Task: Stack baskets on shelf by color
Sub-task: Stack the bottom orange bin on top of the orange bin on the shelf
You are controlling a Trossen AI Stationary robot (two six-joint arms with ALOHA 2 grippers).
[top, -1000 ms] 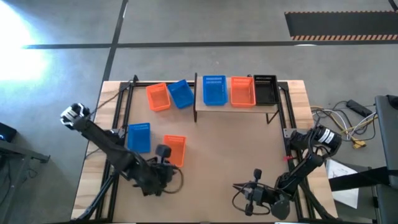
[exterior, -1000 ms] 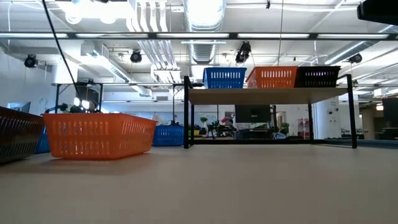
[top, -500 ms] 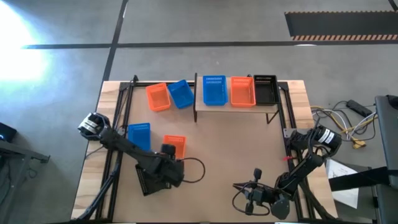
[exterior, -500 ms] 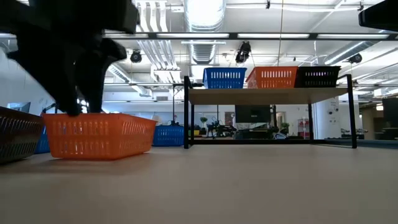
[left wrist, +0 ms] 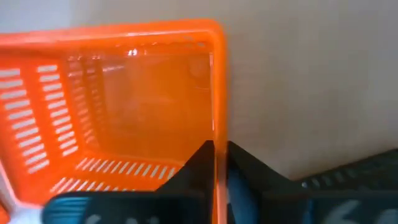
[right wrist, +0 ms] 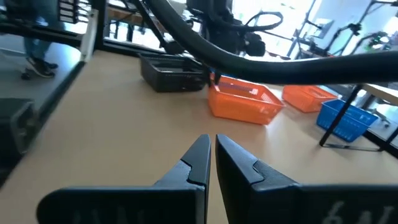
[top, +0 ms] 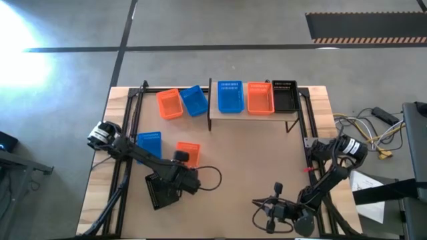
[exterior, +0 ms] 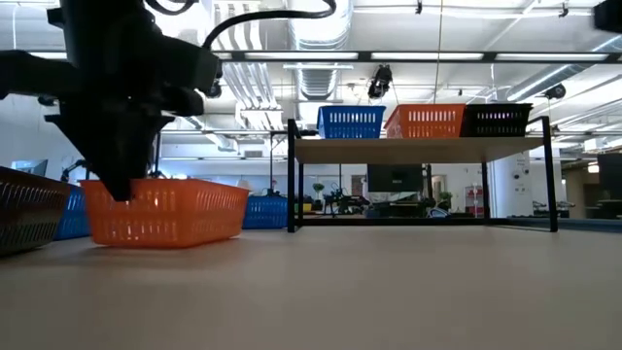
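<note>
Big wooden table (top: pixel 240 160) under both dark arms

Up at the table's 12 o'clock edge, reaching toward 1 o'clock: the shelf (exterior: pixel 418 148), a light board on thin black legs

Left arm (top: pixel 133 150) coming in from 9 o'clock and reaching to the middle of the left half. Right arm (top: pixel 330 173) folded down at 4 o'clock, waiting

On the shelf, three baskets side by side in a row and touching: shelf blue basket (top: pixel 229 97) at the 9 o'clock end, shelf orange basket (top: pixel 260 98) in the middle, shelf black basket (top: pixel 285 96) at the 3 o'clock end

On the table at 11 o'clock, just beside the shelf: far orange basket (top: pixel 169 104) and tilted blue basket (top: pixel 194 101), close together

Lower down, around 9 o'clock: side blue basket (top: pixel 148 145), and just at its 3 o'clock side the front orange basket (top: pixel 189 153)

At 7 o'clock, partly under the left arm: table black basket (top: pixel 157 193)

Left gripper (left wrist: pixel 216 152) right at the front orange basket, pinching its thin side wall, one dark finger inside and one outside

Right gripper (right wrist: pixel 212 146) low over bare table near 5 o'clock, fingers pressed almost together with nothing between them, well apart from all the baskets
</note>
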